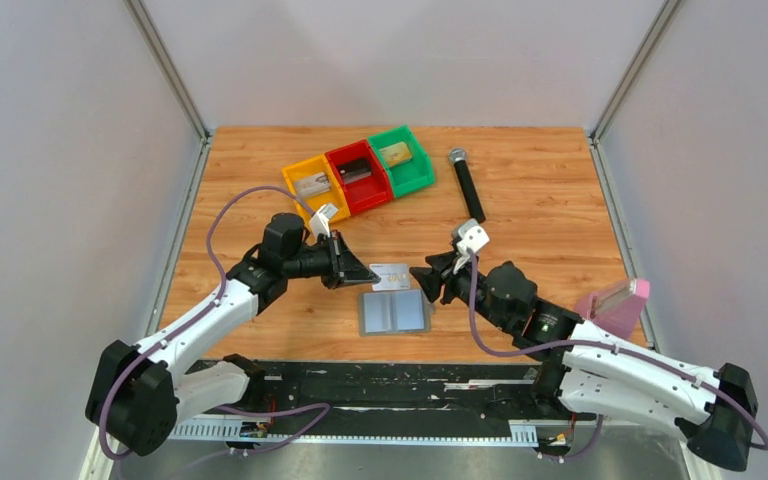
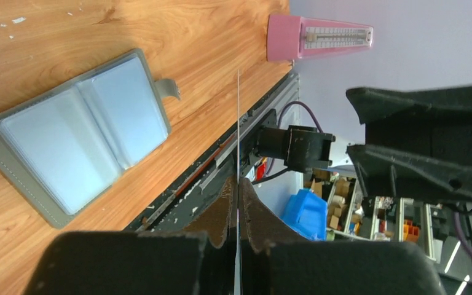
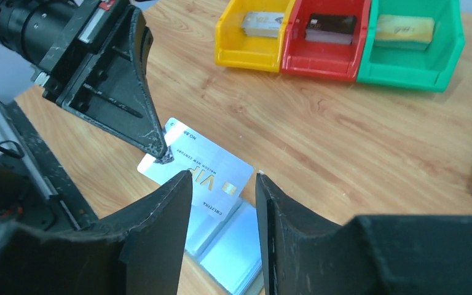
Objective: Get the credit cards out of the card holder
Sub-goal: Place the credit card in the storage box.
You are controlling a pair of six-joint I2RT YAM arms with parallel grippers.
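The card holder (image 1: 394, 312) lies open and flat on the wooden table; it also shows in the left wrist view (image 2: 80, 135) and the right wrist view (image 3: 227, 236). My left gripper (image 1: 373, 275) is shut on a silver credit card (image 1: 391, 276) with gold VIP lettering (image 3: 200, 166) and holds it well above the holder's far edge. In the left wrist view the card (image 2: 238, 123) shows edge-on between the shut fingers of that gripper (image 2: 238, 184). My right gripper (image 1: 422, 283) is open and empty, with its fingers (image 3: 160, 209) close to the card's free end.
Yellow (image 1: 312, 183), red (image 1: 358, 175) and green (image 1: 400, 159) bins stand at the back, each with a card-like item inside. A black microphone (image 1: 467, 185) lies to their right. A pink metronome (image 1: 615, 300) stands at the right edge.
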